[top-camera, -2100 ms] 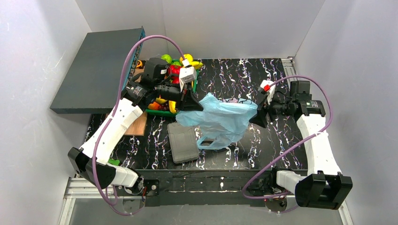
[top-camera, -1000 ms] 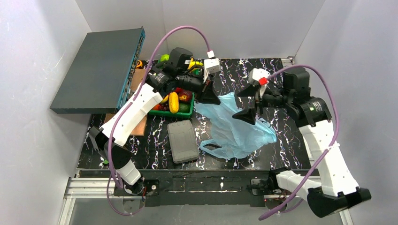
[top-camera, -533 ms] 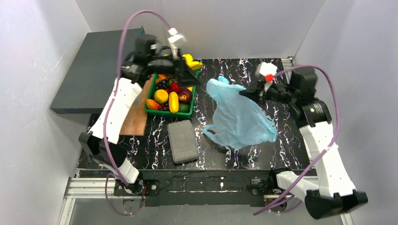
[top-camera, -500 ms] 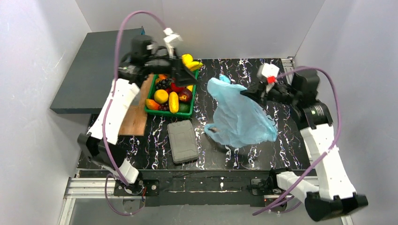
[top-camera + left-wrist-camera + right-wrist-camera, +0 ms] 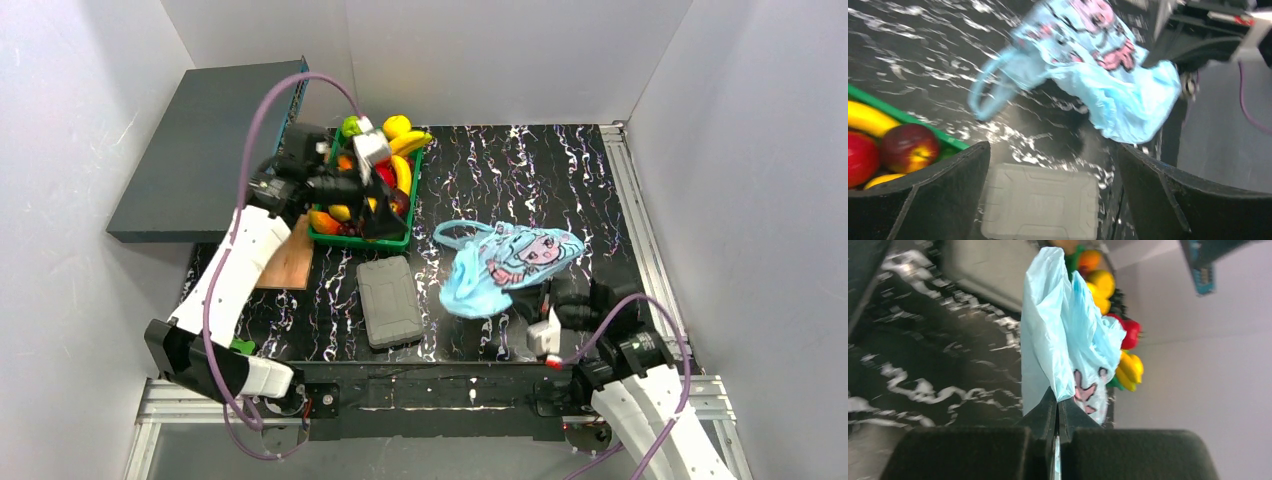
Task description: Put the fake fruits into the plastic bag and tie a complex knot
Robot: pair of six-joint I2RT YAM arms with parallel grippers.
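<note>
The light-blue plastic bag (image 5: 510, 262) hangs in the air above the black table, cartoon face up, one handle loop (image 5: 450, 232) pointing left. My right gripper (image 5: 533, 305) is at the bag's near edge and is shut on a fold of the plastic bag (image 5: 1063, 330); in the right wrist view my right gripper (image 5: 1057, 405) has its jaws pressed together on it. The fake fruits (image 5: 385, 170) fill the green tray (image 5: 340, 238). My left gripper (image 5: 378, 218) hangs open over the tray's near end; in the left wrist view my left gripper (image 5: 1054, 147) holds nothing. A knot is not in view.
A grey ribbed case (image 5: 390, 300) lies just in front of the tray and left of the bag. A dark slab (image 5: 210, 140) leans at the far left, with a wooden board (image 5: 292, 262) beside the tray. White walls close in on three sides.
The left gripper let go of the bag, opened and swung back over the tray. The right gripper shut on the bag and pulled it toward the near right of the table.
</note>
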